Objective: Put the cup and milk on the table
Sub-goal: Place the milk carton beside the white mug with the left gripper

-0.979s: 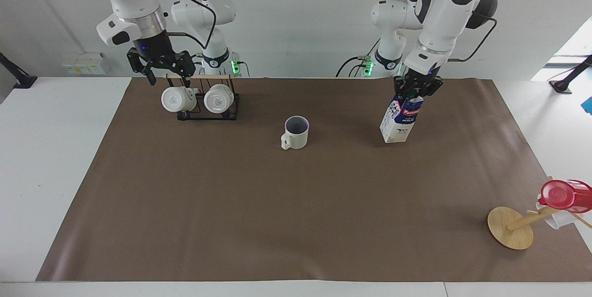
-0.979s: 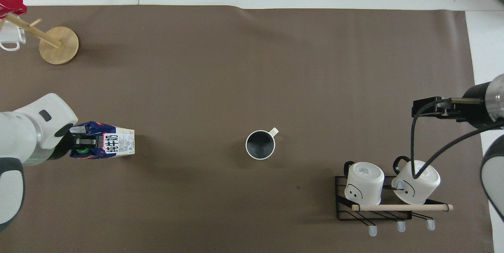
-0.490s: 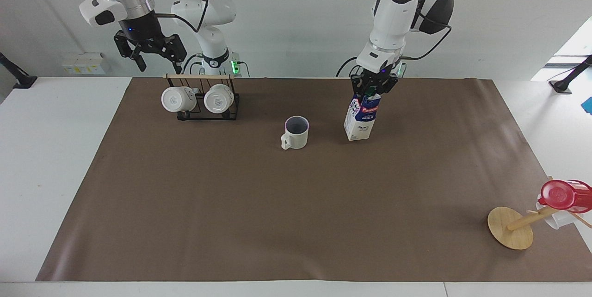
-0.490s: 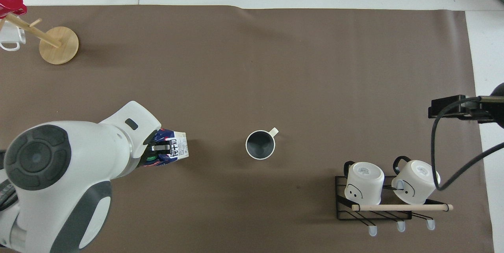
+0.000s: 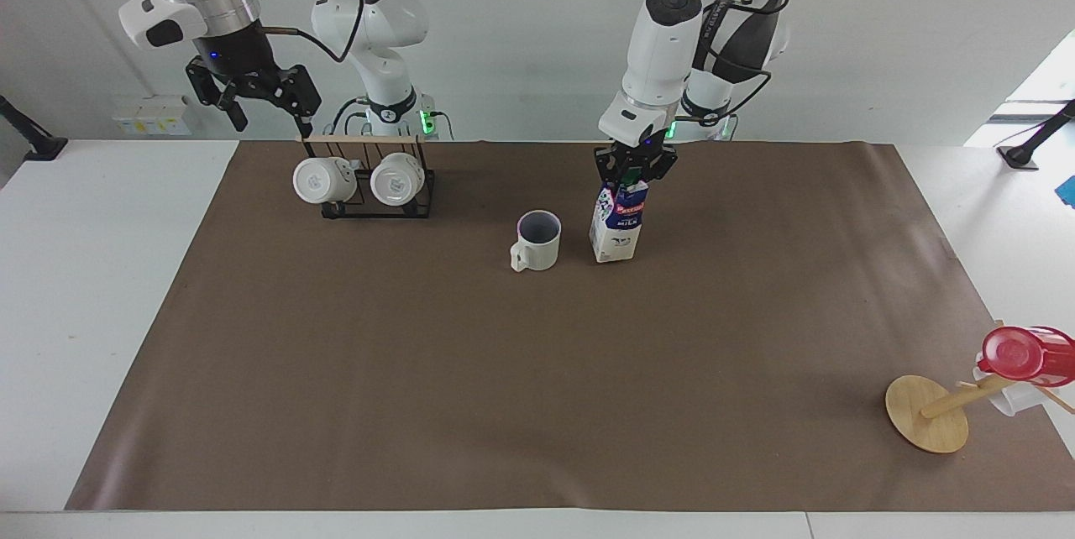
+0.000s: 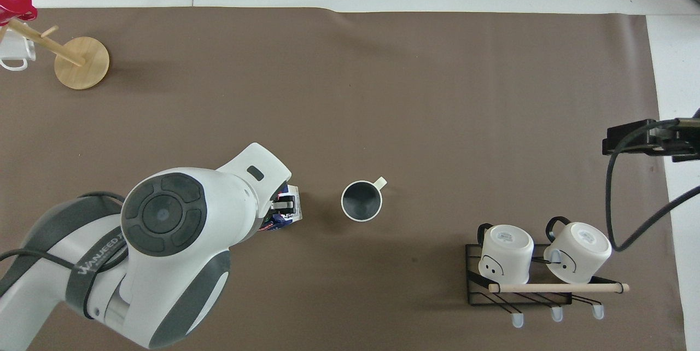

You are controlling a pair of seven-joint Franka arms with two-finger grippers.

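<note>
Since a second ago the right pincer (image 5: 256, 107) has risen from the black wire mug rack (image 5: 378, 195) to hang above its end, fingers spread wide and holding nothing. The rack, topped by a pale wooden rod, carries two glossy white ceramic mugs (image 5: 359, 180) lying on their sides.

The cream ceramic cup with a loop handle and dark inside (image 5: 536, 241) stands upright where it was, mid-sheet on the matte brown paper of the white worktop (image 5: 101, 287).

The tall blue-and-white cardboard milk carton (image 5: 619, 220) has travelled from the left arm's end to just beside the cup, apart from it, almost upright; whether its base touches the paper cannot be told. The left pincer (image 5: 634, 172) stays clamped on its gabled top.

At the left arm's end a round-based wooden stand (image 5: 928, 413) holds a red mug.
</note>
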